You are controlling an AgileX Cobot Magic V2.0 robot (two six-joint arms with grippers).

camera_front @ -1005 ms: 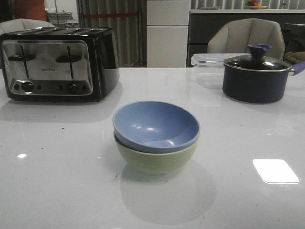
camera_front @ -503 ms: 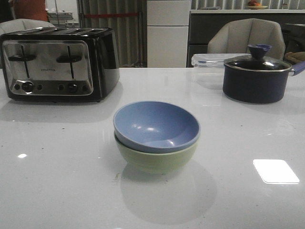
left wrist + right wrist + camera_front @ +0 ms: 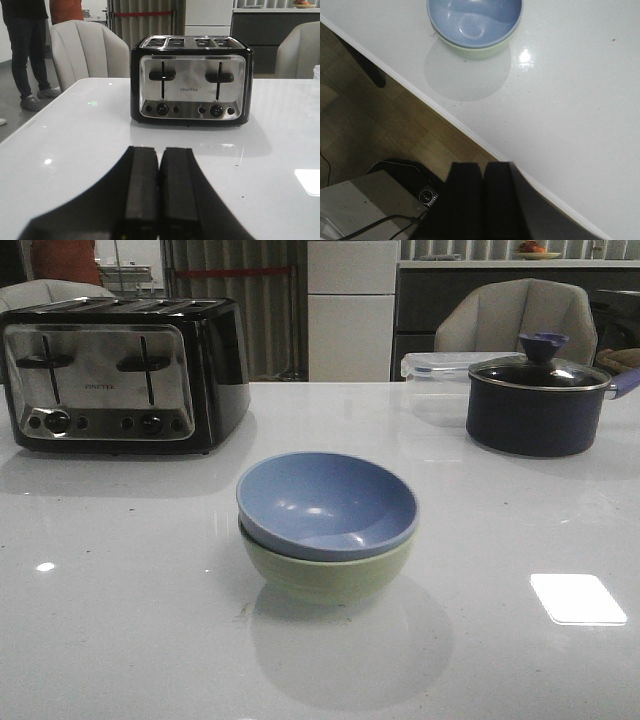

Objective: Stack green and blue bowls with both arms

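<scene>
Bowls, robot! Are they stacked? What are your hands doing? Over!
Left hand shut, empty, facing the toaster. Right hand shut, empty, back over the table edge. Blue bowl nested in green bowl. Nothing in the way.

Room and furnishings around the white glossy surface (image 3: pixel 120 620).

Beyond the surface's far edge: a grey upholstered chair (image 3: pixel 515 315) to the right, a white cabinet (image 3: pixel 351 308) centred, vertical blinds (image 3: pixel 235 300) left of the cabinet. A second grey chair (image 3: pixel 87 52) stands behind the surface's left corner. Wood-pattern floor (image 3: pixel 375 125) lies beneath the near edge. A bright rectangular light reflection (image 3: pixel 578 598) marks the surface.
</scene>
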